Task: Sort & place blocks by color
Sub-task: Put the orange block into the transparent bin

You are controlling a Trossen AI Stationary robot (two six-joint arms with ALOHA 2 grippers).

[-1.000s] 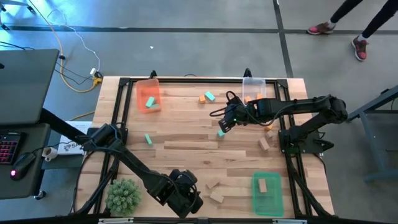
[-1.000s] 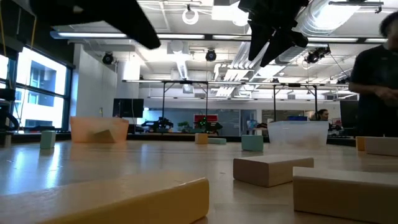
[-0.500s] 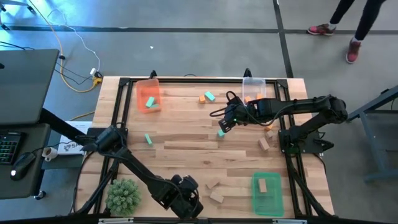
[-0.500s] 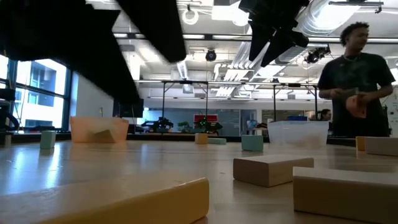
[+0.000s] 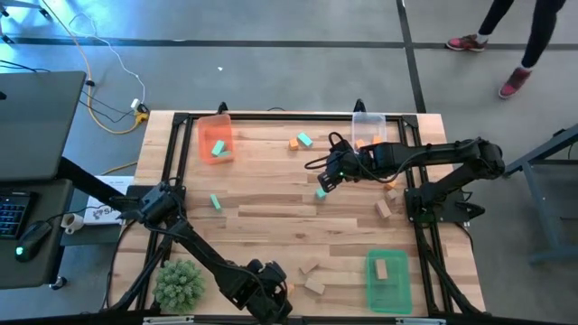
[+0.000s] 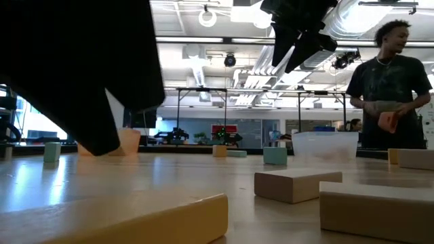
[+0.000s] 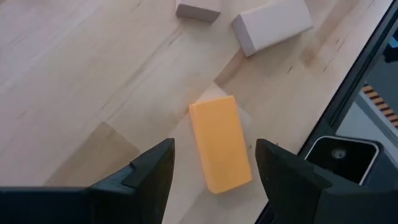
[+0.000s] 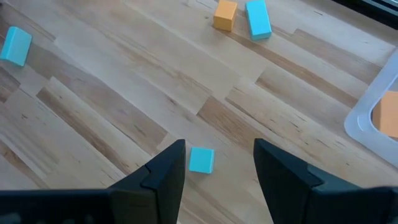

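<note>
An orange block [image 7: 221, 144] lies flat on the wood near the table's near edge. My left gripper [image 7: 214, 171] is low over it and open, one finger on either side and apart from it; in the high view this gripper [image 5: 274, 296] is at the near edge. My right gripper [image 5: 325, 178] hangs open above a small teal block [image 8: 201, 160] mid-table, clear of it. Two tan blocks [image 7: 272, 25] lie just beyond the orange one. An orange and a teal block [image 8: 242, 15] lie together farther off.
An orange tray [image 5: 216, 140] with a teal block stands far left, a clear tray [image 5: 368, 126] far right, and a green tray [image 5: 387, 282] with a tan block near right. A spiky plant [image 5: 177, 283] is at the near left. A person [image 6: 386, 88] stands behind the table.
My left gripper has sunk toward the table at its near edge, tipping a little, and stays open. In the low view its dark arm now fills the left side. The right arm has kept still. The person behind the table has come further into sight.
</note>
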